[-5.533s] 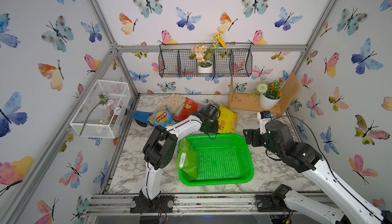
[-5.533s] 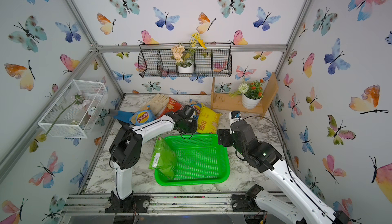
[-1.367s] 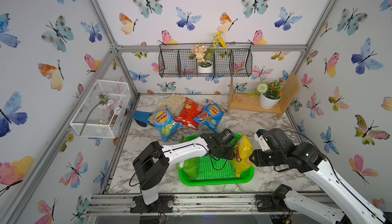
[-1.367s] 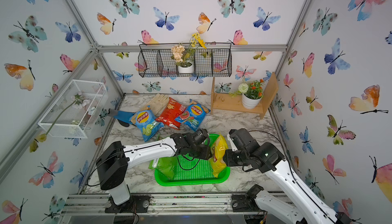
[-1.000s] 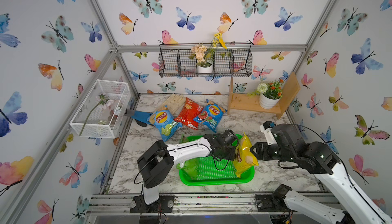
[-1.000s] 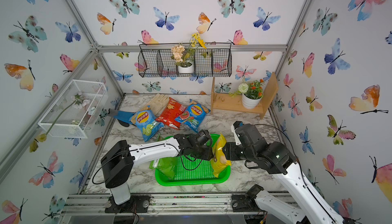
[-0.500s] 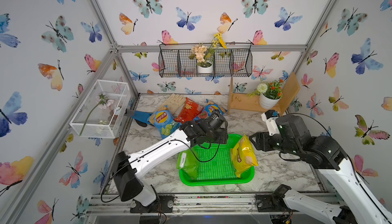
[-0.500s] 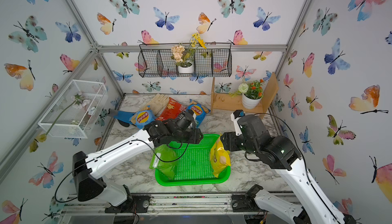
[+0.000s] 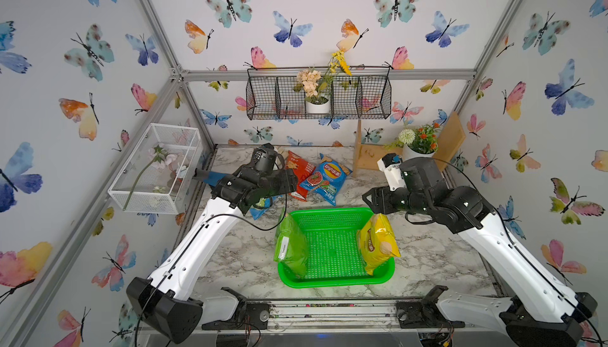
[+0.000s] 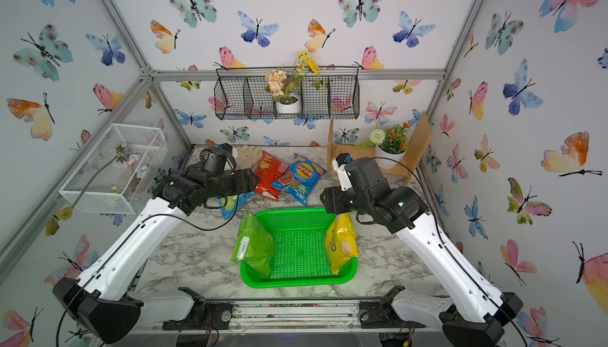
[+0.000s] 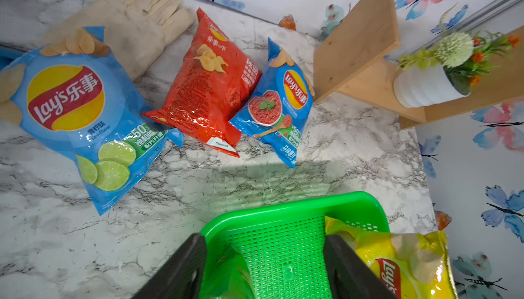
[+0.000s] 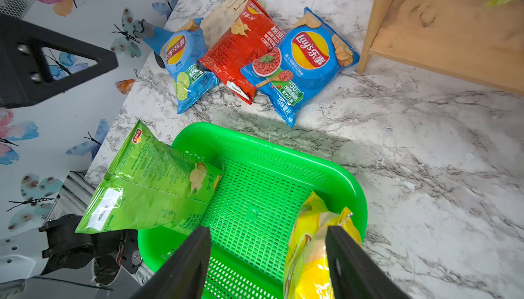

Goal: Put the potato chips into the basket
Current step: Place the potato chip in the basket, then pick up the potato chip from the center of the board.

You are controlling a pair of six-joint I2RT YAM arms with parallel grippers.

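Leaning in a green perforated plastic basket (image 9: 332, 283): glossy green bag (image 9: 289, 243), glossy yellow bag (image 9: 378, 245); left pincer (image 11: 263, 238), right pincer (image 12: 268, 229) released

Chip bags (image 11: 209, 90) glossy film; basket (image 9: 329, 220) shiny plastic; table (image 9: 246, 256) smooth (marble look); glove (image 11: 136, 25) rough cloth; shelf (image 11: 360, 36) matt wood.

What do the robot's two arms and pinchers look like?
The left arm and right arm are long smooth white shells with chunky black joints and bases. Thin black cables loop alongside. The left gripper and right gripper have flat black wedge fingers.
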